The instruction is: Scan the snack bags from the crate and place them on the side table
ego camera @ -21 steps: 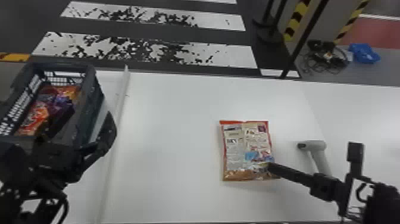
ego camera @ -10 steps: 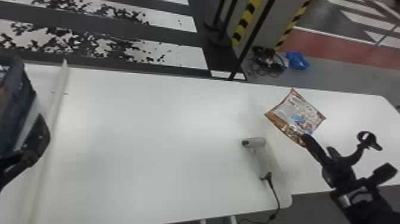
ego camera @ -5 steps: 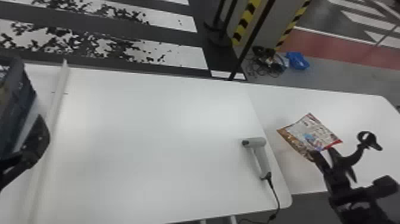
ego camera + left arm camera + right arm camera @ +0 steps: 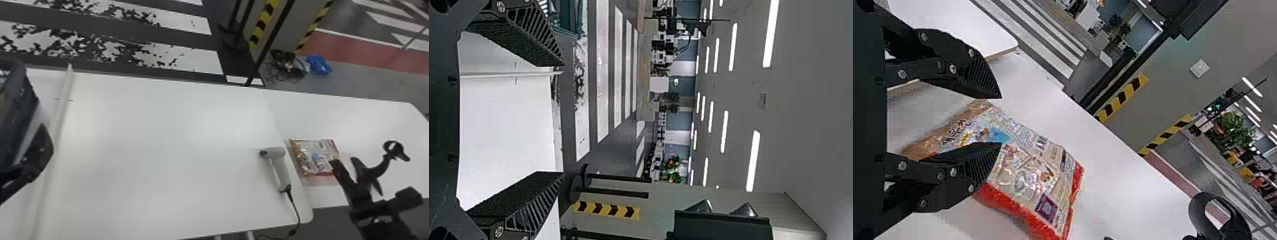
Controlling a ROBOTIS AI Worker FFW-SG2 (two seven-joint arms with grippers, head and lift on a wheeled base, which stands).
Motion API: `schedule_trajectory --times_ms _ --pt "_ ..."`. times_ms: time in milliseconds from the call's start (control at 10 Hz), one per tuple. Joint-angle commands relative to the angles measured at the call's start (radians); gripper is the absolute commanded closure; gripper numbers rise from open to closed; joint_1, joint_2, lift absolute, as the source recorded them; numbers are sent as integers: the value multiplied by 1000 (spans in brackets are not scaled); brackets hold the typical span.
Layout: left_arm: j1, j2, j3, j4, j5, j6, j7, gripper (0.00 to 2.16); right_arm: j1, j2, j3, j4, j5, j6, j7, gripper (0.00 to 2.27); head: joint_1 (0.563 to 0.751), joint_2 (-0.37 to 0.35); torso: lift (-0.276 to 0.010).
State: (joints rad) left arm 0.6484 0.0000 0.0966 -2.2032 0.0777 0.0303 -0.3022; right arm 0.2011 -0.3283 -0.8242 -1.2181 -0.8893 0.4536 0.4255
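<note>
From the robot's head we look forward and down, across the long desk (image 4: 159, 143) to the striped floor (image 4: 201, 60), the side desk (image 4: 367, 118) lying to our right. The left wrist view, turned on its side, sends us from close over the desk out across the room, up to the ceiling lights (image 4: 753, 160). The right wrist view, turned and slanted, puts us nearest of all to the snack bag (image 4: 319, 153), facing past it over the side desk. With the head view we share desk and long raised strip (image 4: 62, 108) on the left, bag and side desk on the right; all three views catch the yellow-and-black tape (image 4: 265, 22).
</note>
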Motion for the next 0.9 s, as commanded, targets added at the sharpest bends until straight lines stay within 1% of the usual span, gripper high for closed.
schedule_trajectory --times_ms 0,100,200,300,400,600,700,800 --pt "8 -3 -2 -15 -1 18 0 97 18 2 0 -40 0 -3 -1 63 695 -350 -94" --pt "10 -3 -9 -20 -4 21 0 97 44 9 0 -92 -2 -6 -2 63 695 -350 -94" --pt "11 -3 -14 -23 -6 24 2 97 80 28 0 -175 9 -19 -2 63 695 -350 -94" --pt "13 -3 -18 -27 -13 30 3 97 121 52 0 -276 16 -19 -4 63 695 -350 -94" --pt "13 -3 -23 -32 -16 40 8 97 169 86 8 -397 35 -19 -2 63 695 -350 -94" --pt "13 -3 -32 -39 -26 55 14 97 287 173 94 -664 105 -68 30 63 695 -350 -94" --pt "11 -3 -35 -38 -26 55 17 97 334 210 152 -770 153 -92 36 63 695 -350 -94" --pt "10 -3 -37 -38 -26 55 17 97 365 236 217 -844 204 -117 36 63 695 -350 -94"
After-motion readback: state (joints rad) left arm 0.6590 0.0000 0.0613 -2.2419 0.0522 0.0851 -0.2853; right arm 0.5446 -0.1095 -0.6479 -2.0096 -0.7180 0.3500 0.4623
